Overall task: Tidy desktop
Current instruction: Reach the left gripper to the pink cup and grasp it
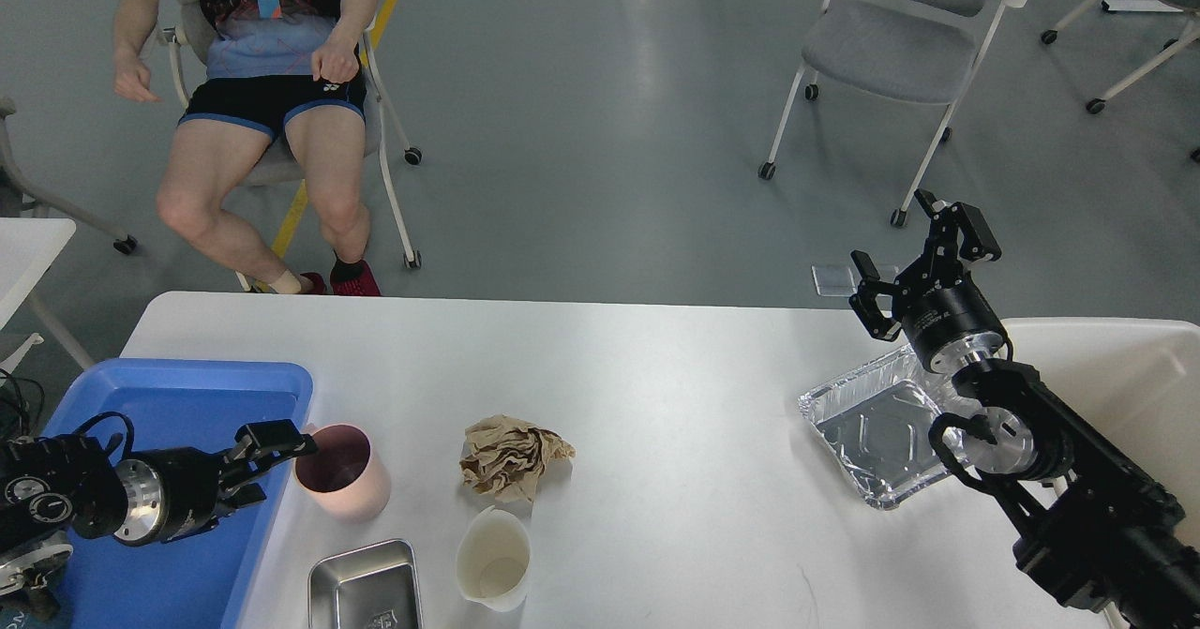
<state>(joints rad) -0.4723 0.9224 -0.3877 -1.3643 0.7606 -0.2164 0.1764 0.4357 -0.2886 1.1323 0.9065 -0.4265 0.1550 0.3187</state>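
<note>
Tidying looks barely begun. Lower frame: small steel tray (364, 592), white plastic cup (494, 569), crumpled brown paper (511, 456), pink cup (342, 471) and foil tray (872, 432) are sitting on the white counter (656, 366). Blue plastic tray (187, 395), lower left, is lying bare. Left gripper (272, 465) is hovering open beside the pink cup; right gripper (923, 259), centre right, is spreading wide, empty.

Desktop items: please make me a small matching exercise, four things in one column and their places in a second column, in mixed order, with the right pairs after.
Things on the desktop:
1. pink cup
2. crumpled brown paper
3. foil tray
4. steel tray

Places:
A. at the near edge, left of the white cup
B. under the right arm, next to the cream bin
C. beside the blue tray, at the left gripper
D. just beyond the white cup

Pairs: 1-C, 2-D, 3-B, 4-A
</note>
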